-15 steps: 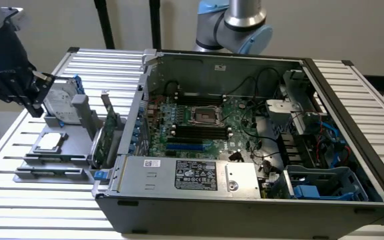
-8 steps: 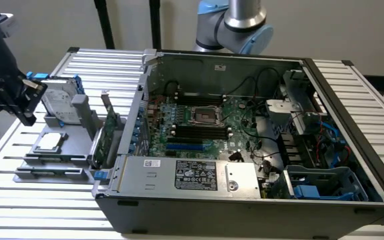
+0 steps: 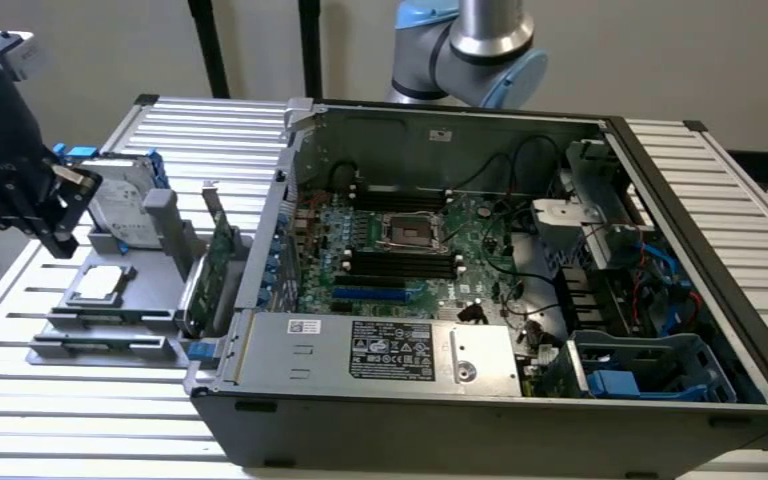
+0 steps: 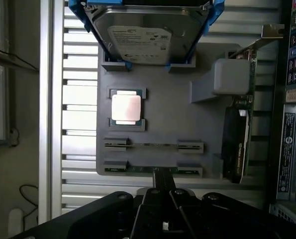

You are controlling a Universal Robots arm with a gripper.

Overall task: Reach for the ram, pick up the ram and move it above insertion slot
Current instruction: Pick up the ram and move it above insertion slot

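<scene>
Ram [image 4: 138,169]: long, thin, green stick; stands on its long edge, seen edge-on as a narrow line; seated level between two gray holder blocks [image 4: 189,171] on the gray fixture plate [image 4: 162,119]. Insertion slot [image 3: 404,262]: long, black, one of several parallel slots on the motherboard [image 3: 484,225]; just beside the CPU socket [image 3: 407,232].

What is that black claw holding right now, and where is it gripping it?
Nothing that I can see: the gripper hangs above the grey tray, and the ram lies in its holder there.
</scene>
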